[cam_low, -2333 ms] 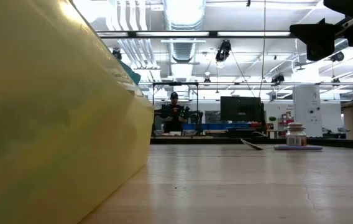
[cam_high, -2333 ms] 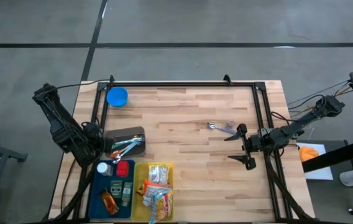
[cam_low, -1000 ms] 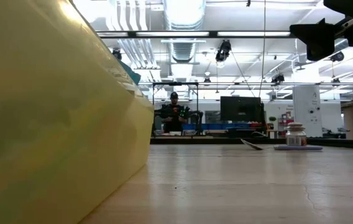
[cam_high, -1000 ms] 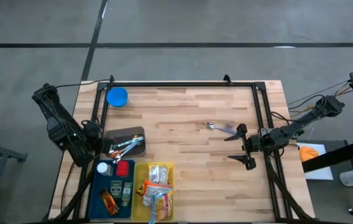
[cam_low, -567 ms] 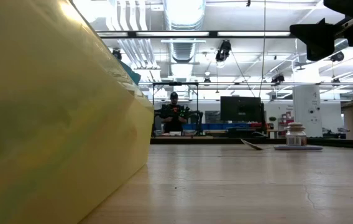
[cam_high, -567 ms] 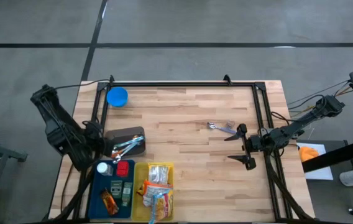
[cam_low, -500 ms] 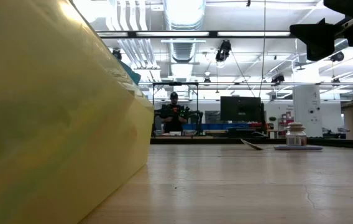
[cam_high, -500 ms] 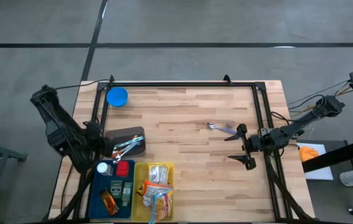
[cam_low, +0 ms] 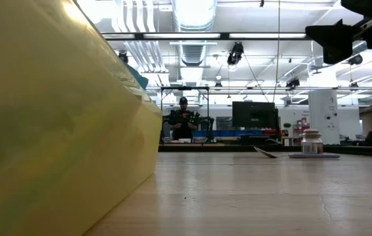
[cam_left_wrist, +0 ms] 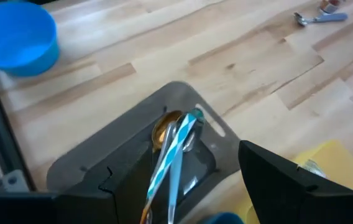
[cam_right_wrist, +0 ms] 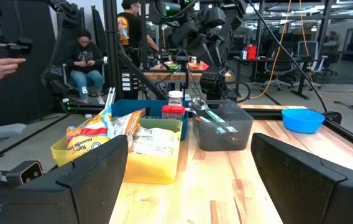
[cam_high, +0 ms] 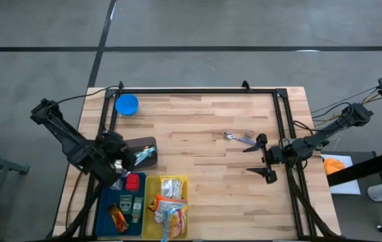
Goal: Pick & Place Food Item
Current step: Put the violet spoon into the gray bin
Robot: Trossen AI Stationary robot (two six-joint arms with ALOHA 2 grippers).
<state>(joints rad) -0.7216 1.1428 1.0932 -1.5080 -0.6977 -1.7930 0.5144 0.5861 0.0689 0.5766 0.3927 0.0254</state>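
Lower left: the left gripper [cam_high: 125, 163], half-open and empty, is hovered over the grey bin [cam_high: 141, 144]; cutlery [cam_left_wrist: 171, 146] could be snagged instead of food.

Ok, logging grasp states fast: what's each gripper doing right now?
Left gripper: open, empty, over the grey utensil bin.
Right gripper: open, empty.

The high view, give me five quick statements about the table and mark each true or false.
1. The blue bowl sits at the table's far left corner. True.
2. The left tool is over the yellow bin. False: it is over the grey bin, which holds cutlery.
3. The right tool grips a snack bag. False: it is open and empty.
4. A loose spoon lies on bare wood near the right tool. True.
5. The yellow bin is empty. False: it holds snack bags.
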